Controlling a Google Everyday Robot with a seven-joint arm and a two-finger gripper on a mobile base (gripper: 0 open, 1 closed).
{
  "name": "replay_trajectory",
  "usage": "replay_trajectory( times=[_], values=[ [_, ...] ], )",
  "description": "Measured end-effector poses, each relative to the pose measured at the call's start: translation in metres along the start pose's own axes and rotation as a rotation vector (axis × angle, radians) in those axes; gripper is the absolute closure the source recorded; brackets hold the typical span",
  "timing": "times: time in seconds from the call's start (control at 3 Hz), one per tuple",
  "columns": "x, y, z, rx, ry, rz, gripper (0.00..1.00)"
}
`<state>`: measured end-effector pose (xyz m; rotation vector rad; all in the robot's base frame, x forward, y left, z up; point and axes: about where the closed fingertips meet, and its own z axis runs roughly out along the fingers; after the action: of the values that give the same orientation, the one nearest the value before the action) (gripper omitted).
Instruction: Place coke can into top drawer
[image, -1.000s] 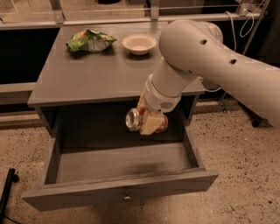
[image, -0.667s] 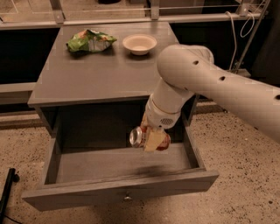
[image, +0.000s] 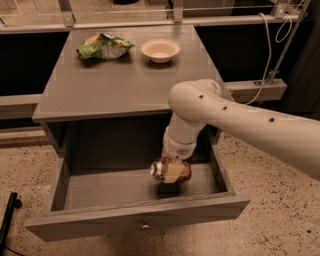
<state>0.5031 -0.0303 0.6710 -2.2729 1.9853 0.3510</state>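
The red coke can lies on its side, its silver end facing left, held in my gripper. The gripper hangs from the white arm that reaches in from the right. It is shut on the can, low inside the open top drawer, near the drawer's middle right and just above its floor. The drawer is pulled far out of the grey cabinet; its small round knob shows on the front.
A green chip bag and a white bowl sit at the back of the cabinet top. White cables hang at the right. A black object stands on the speckled floor at the lower left.
The arm has lowered and the gripper has carried the can down and slightly forward, deeper into the open drawer. The drawer, bag and bowl have not moved.
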Motion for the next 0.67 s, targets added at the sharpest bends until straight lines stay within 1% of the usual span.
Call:
replay_trajectory(
  times=[0.33, 0.67],
  values=[
    [-0.0084, -0.0252, 0.0039, 0.062, 0.090, -0.036, 0.74],
    [-0.0120, -0.0337, 0.0102, 0.117, 0.092, -0.045, 0.50]
  ],
)
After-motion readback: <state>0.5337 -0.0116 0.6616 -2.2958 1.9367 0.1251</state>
